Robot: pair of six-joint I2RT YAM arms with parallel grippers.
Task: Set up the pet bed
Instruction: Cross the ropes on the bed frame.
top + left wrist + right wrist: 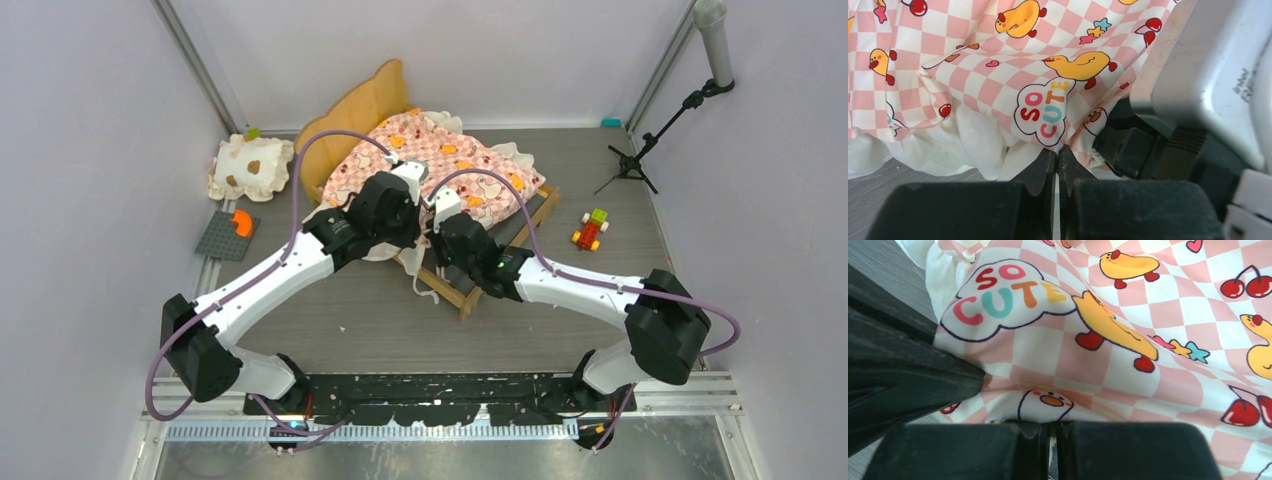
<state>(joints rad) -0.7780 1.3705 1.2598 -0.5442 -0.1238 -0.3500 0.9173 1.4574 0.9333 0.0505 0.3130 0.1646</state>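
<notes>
Seen from above, a small pet bed (480, 180) sat angled on a grey table (400, 330), its wavy-topped wooden headboard (370, 100) at the far left end. A pink checkered mattress (455, 150) with cream ruffles and orange ducks lay rumpled over the light-wood frame (547, 200), bunched toward the headboard, so part of the dark base (510, 232) showed at the near right corner of the bed. Both robot arms reached in over the near side of the bed and met close together there. The left gripper (1057, 155) had its two black fingers pressed together with only a hairline slit between them, and the mattress edge ran down into the tips just below a "SO CUTE" cloud print, so it appeared to pinch the cloth. The right gripper (1053, 427) was just beside it, its fingers likewise closed tight where the checkered cloth met them, with a printed duck face directly above the tips. To the left of the bed, close beside it, a small cream ruffled pillow (250, 168) with brown spots lay against the wall, and a grey studded plate (222, 242) carrying an orange piece (241, 222) lay nearer the camera from the pillow. To the right of the bed sat a small toy of coloured blocks (592, 230), and beyond it stood a black microphone stand (632, 160).
</notes>
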